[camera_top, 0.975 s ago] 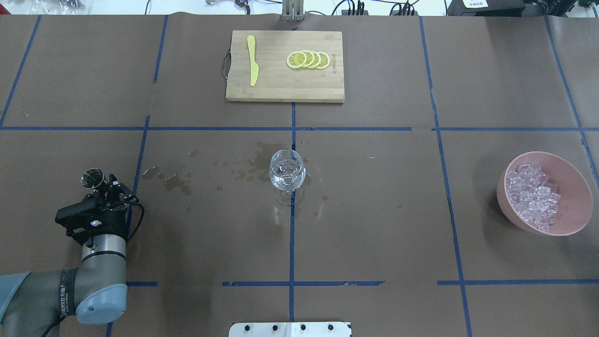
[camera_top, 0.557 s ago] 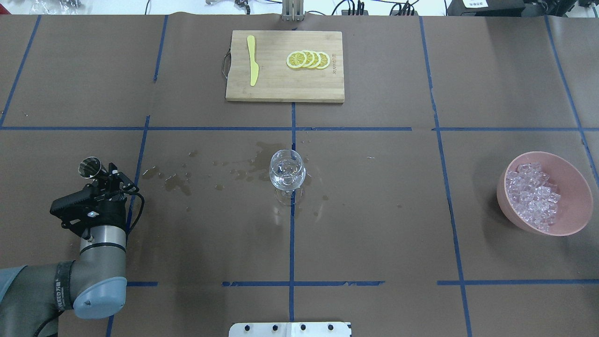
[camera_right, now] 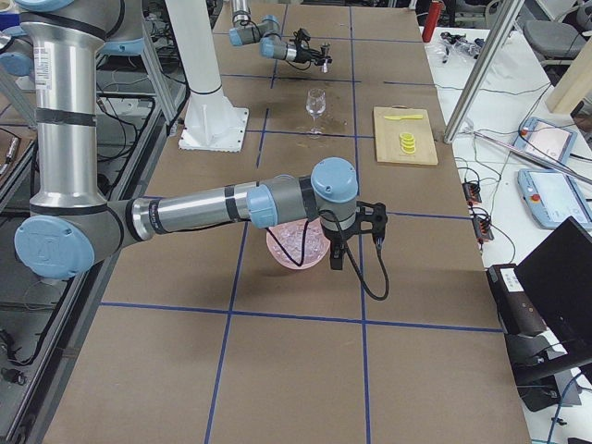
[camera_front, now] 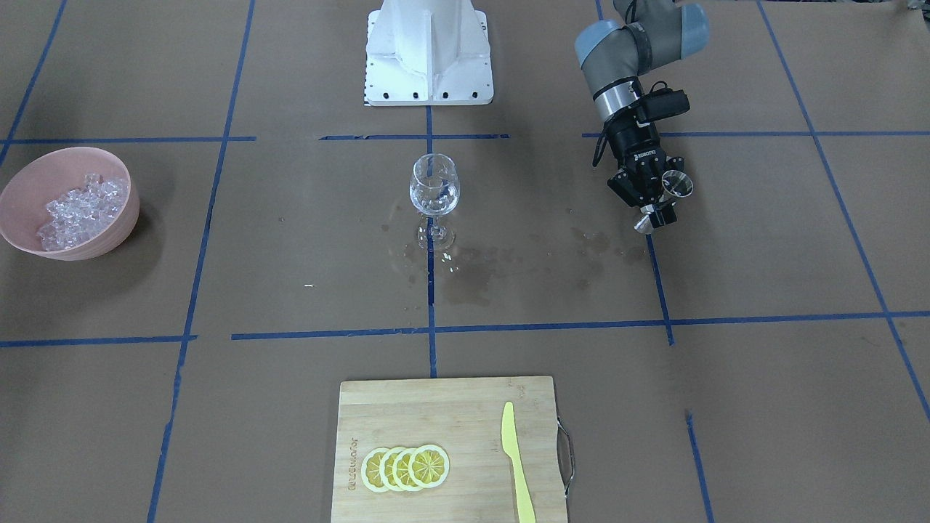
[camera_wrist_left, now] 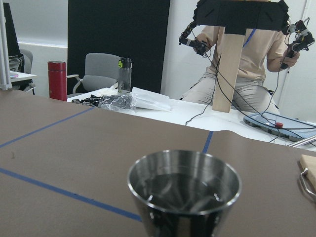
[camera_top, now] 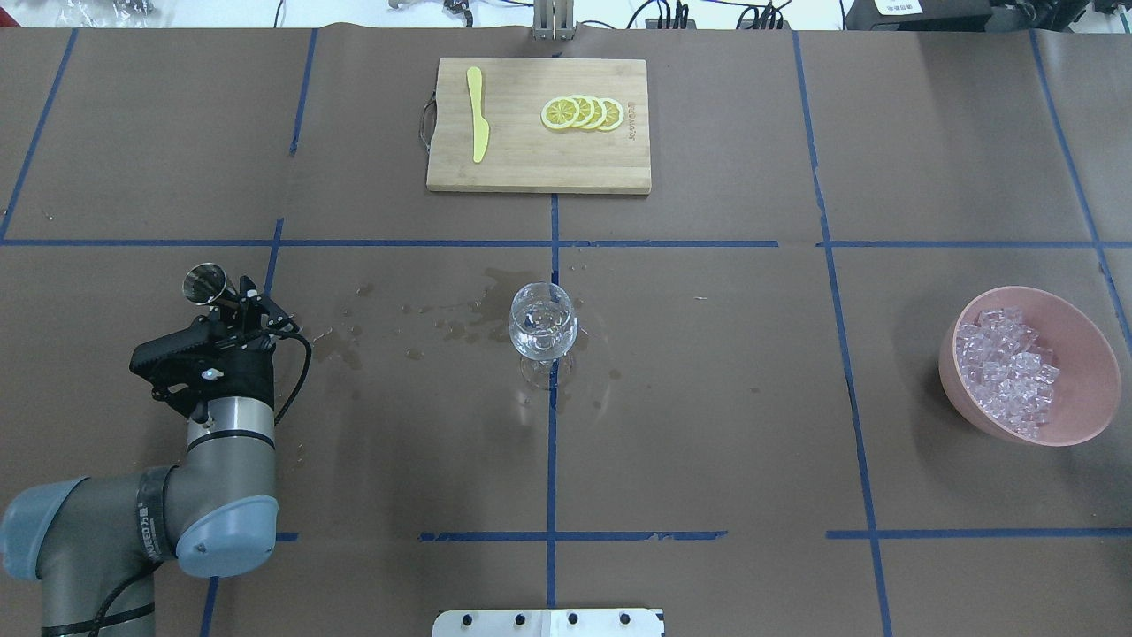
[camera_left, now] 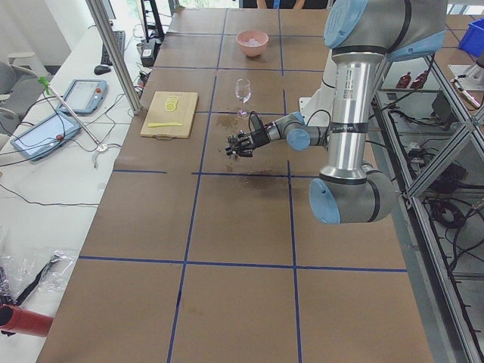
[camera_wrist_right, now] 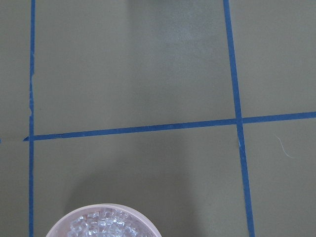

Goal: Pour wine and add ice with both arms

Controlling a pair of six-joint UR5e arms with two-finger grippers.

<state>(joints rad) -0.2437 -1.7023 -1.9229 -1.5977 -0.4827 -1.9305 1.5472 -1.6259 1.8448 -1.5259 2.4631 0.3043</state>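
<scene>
My left gripper (camera_top: 234, 299) is shut on a small metal measuring cup (camera_top: 202, 282) and holds it above the table, well left of the wine glass (camera_top: 542, 322). The cup fills the bottom of the left wrist view (camera_wrist_left: 183, 190), with its shiny inside showing. The glass stands upright at the table's middle with a little clear liquid in it. Clear ice chunks (camera_top: 1008, 370) lie in a pink bowl (camera_top: 1089, 341) at the far right. My right gripper (camera_right: 335, 252) hangs over that bowl and shows only in the exterior right view; it is open.
Wet spill marks (camera_top: 334, 345) darken the brown paper between the left gripper and the glass. At the back stands a wooden cutting board (camera_top: 531, 164) with lemon slices (camera_top: 582, 113) and a yellow knife (camera_top: 478, 115). The bowl's rim (camera_wrist_right: 101, 217) shows in the right wrist view.
My left gripper has carried the metal cup away from the robot's base and slightly toward the glass. The glass, bowl and board have not moved.
</scene>
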